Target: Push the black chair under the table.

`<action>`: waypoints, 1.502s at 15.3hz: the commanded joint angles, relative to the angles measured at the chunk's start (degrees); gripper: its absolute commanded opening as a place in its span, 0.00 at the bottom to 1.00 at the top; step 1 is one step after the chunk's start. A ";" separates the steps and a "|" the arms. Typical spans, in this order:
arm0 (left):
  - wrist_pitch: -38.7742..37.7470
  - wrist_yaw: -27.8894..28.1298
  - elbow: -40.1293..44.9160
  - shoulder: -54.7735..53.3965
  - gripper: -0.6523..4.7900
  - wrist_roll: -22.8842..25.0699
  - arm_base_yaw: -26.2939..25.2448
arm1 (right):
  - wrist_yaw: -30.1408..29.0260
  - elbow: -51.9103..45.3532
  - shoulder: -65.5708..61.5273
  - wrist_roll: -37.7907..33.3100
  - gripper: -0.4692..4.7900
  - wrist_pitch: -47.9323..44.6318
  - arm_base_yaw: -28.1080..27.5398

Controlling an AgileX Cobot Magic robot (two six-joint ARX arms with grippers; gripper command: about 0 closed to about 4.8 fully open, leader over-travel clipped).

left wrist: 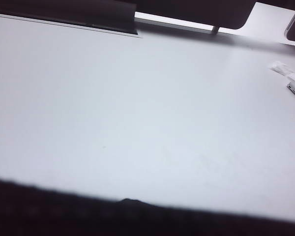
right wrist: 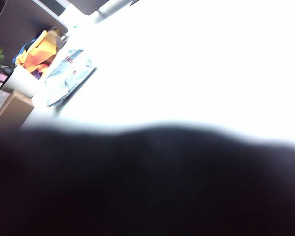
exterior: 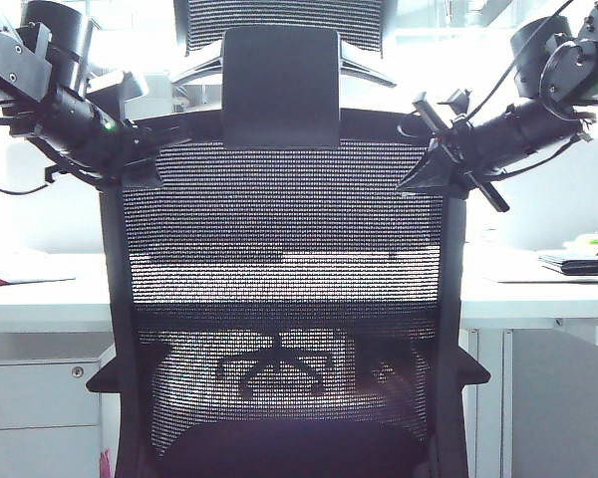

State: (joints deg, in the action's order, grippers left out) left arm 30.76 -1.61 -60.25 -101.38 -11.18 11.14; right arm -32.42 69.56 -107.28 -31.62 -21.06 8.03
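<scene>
White table [exterior: 40, 299], grippers [exterior: 154, 149] [exterior: 429, 164] at black chair [exterior: 284, 269]

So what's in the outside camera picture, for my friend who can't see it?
A black chair with a see-through mesh back fills the picture, facing a white table. The robot's left hand and right hand are at the chair's top corners, one on each side of its headrest; whether they are open is unclear.

A blurred black chair [right wrist: 147, 187] fills the near view, white worktop [right wrist: 196, 64] beyond, clutter [right wrist: 49, 64] at its far end.
</scene>
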 commanded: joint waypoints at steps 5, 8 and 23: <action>-1.81 -5.27 -1.07 0.17 0.11 1.14 -0.28 | 2.75 1.46 0.37 1.66 0.08 -6.16 0.44; -5.05 -5.46 -1.01 1.05 0.11 2.45 -0.28 | 5.57 -3.23 4.11 2.71 0.08 -8.00 1.88; -12.92 -4.79 23.06 42.51 0.11 1.42 -0.04 | 9.22 -33.59 44.28 0.13 0.08 -4.31 2.47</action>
State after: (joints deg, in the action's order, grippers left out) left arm 17.87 -8.14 -38.33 -60.77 -10.79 11.14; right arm -23.73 36.56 -64.66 -31.81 -25.50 10.39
